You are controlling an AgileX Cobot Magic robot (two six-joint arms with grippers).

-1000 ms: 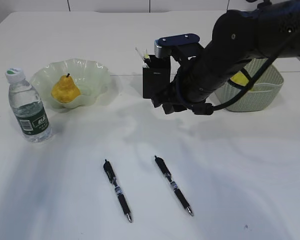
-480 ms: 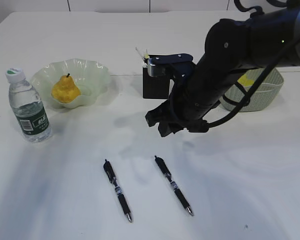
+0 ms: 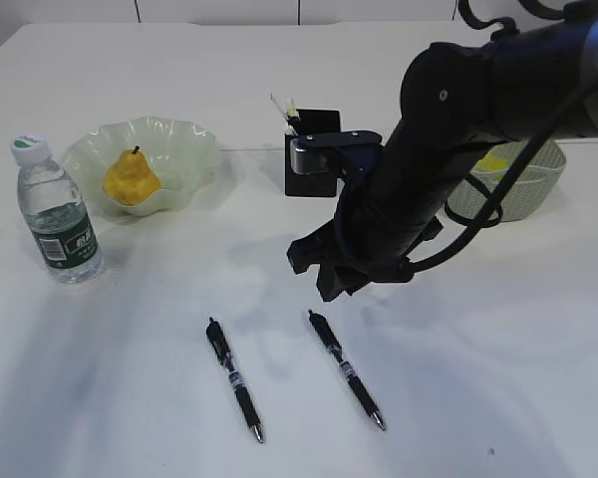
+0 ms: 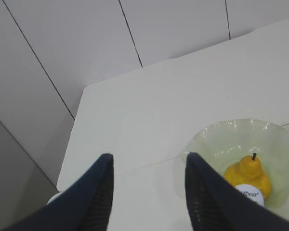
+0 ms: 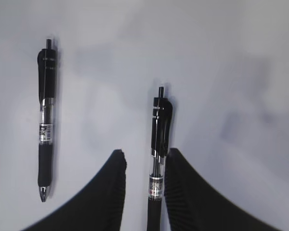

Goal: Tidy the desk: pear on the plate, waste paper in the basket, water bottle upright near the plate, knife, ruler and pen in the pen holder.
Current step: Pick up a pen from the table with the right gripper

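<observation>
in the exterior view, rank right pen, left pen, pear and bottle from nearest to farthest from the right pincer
1. Right pen, just below the right pincer.
2. Left pen, lower left.
3. Pear, on the plate, upper left.
4. Bottle, far left.

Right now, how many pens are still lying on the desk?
2. One pen lies front left of centre; the other lies to its right, under the right end effector. Whatever stands in the pen holder is too small to identify.

Pear (image 3: 131, 177) on plate (image 3: 184, 149); bottle (image 3: 58, 212) upright; 2 pens (image 3: 346, 369) flat on desk (image 3: 498, 358).
</observation>
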